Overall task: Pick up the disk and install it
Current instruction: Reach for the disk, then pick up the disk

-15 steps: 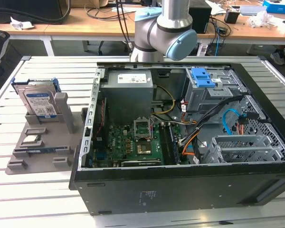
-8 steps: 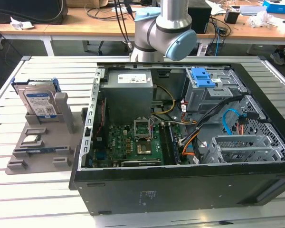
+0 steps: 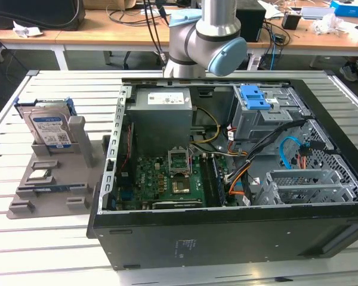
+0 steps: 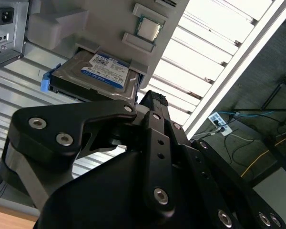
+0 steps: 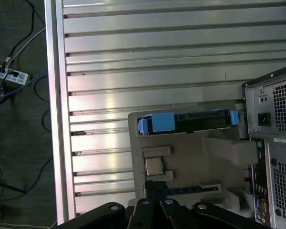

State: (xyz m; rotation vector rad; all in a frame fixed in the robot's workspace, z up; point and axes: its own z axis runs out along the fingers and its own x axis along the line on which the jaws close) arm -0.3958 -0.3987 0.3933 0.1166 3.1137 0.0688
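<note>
The disk [image 3: 48, 125] is a silver box with a white and blue sticker and a blue plastic frame. It stands on its edge in a slot at the back of a grey holder [image 3: 53, 179]. The holder lies flat on the tabletop [image 3: 65, 83], which is made of long metal strips. It sits just beside the open computer case [image 3: 227, 244], on the exterior view's left. A small square chip [image 3: 40, 174] lies in another spot on the holder, near the disk but not touching it. Inside the case there is a green board, a grey metal box, wires and a blue plastic clip.

The robot arm [image 3: 209, 36] rises behind the case. In both wrist views the black tool [image 5: 155, 183] is up in the air, away from the disk [image 5: 190, 121], and it touches nothing. Its two tips look pressed together with nothing between them. In the second wrist view the tool [image 4: 155, 98] shows with the disk [image 4: 102, 71] beyond it, sticker side up, and the chip [image 4: 148, 28] further off.
</note>
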